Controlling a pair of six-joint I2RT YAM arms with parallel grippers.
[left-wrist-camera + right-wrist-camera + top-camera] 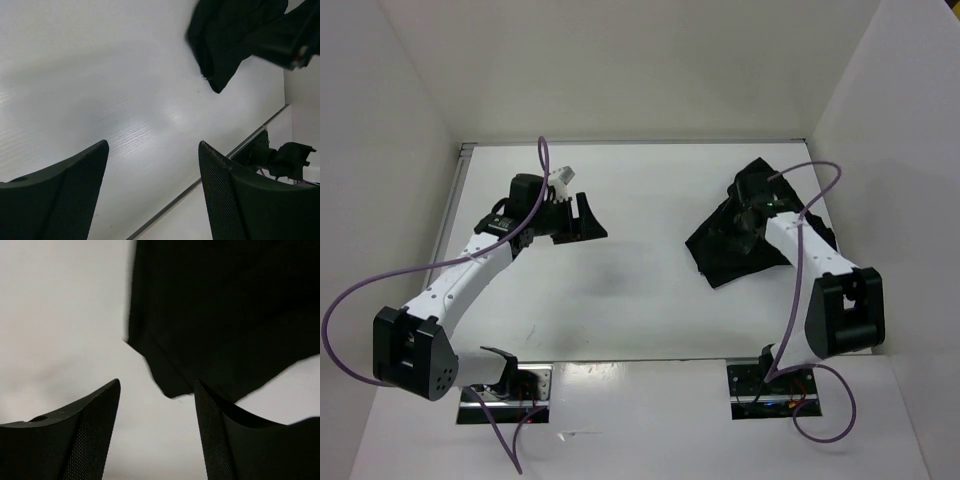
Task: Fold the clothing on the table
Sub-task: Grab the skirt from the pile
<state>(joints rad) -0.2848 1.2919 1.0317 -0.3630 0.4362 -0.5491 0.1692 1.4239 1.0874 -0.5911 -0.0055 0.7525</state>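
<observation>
From the overhead camera, the clothing (740, 245) lies as a dark, bunched heap on the right side of the table (650, 300), toward the far right corner. Its outline is ragged, with a point sticking out toward the back and a wider skirt of cloth at the front. The right claw (752, 215) hangs over the middle of that heap, and black on black makes its state hard to read from here. The left claw (582, 222) is well apart from the clothing, over bare tabletop on the left, with its fingers spread.

In the left wrist camera, the left claw (152, 150) is spread wide with nothing between its fingers, only white table (100, 75) below. The clothing (225, 40) shows in the upper right corner, far off, with part of the right arm (285, 40) above it.

In the right wrist camera, the right claw (156, 385) is also spread and pinches nothing. The clothing (225, 315) fills the upper right, and one corner of its edge points down toward the gap between the fingers, with table (60, 315) to the left.

As for the task, I judge it barely begun or in need of a fresh start. No neat fold shows, and the cloth is not laid flat. A grip on an edge, spreading and every fold look left to do.
</observation>
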